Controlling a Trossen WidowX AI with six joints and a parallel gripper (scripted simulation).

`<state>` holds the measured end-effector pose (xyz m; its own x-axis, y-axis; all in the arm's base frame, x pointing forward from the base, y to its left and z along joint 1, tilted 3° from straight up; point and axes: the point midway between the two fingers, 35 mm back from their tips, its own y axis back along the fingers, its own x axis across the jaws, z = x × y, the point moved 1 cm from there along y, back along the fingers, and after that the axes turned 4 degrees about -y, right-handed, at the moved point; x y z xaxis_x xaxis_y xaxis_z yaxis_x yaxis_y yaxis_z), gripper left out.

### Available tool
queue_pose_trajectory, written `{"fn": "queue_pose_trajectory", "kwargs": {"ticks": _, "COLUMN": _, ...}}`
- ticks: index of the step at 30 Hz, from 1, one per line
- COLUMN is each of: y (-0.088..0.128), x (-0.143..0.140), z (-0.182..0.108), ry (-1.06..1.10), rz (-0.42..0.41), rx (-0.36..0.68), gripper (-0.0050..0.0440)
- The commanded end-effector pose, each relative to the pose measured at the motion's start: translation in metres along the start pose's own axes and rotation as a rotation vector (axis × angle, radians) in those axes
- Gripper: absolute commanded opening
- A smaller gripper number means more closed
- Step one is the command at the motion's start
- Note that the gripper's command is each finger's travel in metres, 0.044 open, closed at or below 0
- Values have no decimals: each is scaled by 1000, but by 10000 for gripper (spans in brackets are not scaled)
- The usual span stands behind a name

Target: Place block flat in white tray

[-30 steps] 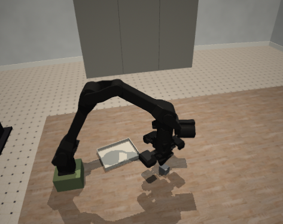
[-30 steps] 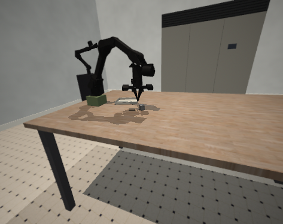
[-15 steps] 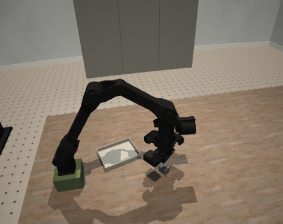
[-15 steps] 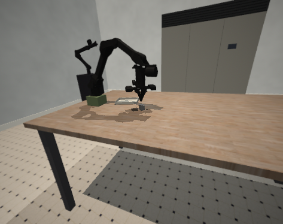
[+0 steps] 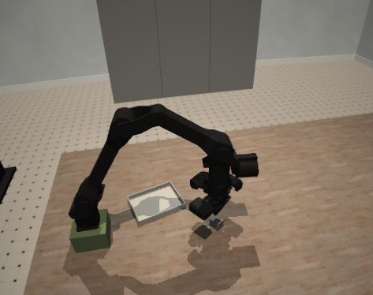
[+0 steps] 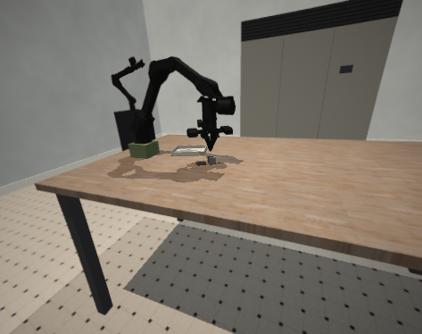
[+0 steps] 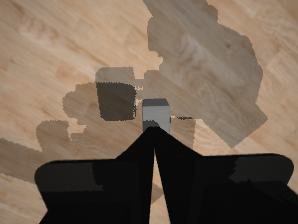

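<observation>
A small grey block [image 5: 217,223] [image 6: 211,159] [image 7: 156,115] lies on the wooden table, to the right of the white tray [image 5: 180,197] [image 6: 179,152]. My gripper [image 5: 204,212] [image 6: 210,148] [image 7: 153,131] hangs a little above the block with its fingers pointing down and pressed together, holding nothing. In the wrist view the block shows just past the fingertips, with a dark patch of the gripper's shadow to its left. The tray is empty.
The arm's green base block [image 5: 91,236] [image 6: 144,149] stands left of the tray. A second black stand [image 6: 128,118] is behind it. The table's near edge [image 6: 220,221] is far from the gripper.
</observation>
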<state>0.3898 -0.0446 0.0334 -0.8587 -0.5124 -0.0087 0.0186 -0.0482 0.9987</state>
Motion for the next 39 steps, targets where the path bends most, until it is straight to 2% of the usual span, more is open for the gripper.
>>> {"fn": "queue_pose_trajectory", "kwargs": {"ticks": 1, "y": 8, "x": -3, "z": -2, "ry": 8, "rz": -20, "rx": 19, "gripper": 0}}
{"fn": "queue_pose_trajectory", "kwargs": {"ticks": 17, "y": 8, "x": -3, "z": -2, "ry": 8, "rz": -20, "rx": 19, "gripper": 0}}
{"fn": "queue_pose_trajectory", "kwargs": {"ticks": 18, "y": 8, "x": -3, "z": -2, "ry": 8, "rz": -20, "rx": 19, "gripper": 217}}
{"fn": "queue_pose_trajectory", "kwargs": {"ticks": 39, "y": 4, "x": -3, "z": -3, "ry": 8, "rz": -21, "rx": 17, "gripper": 217}}
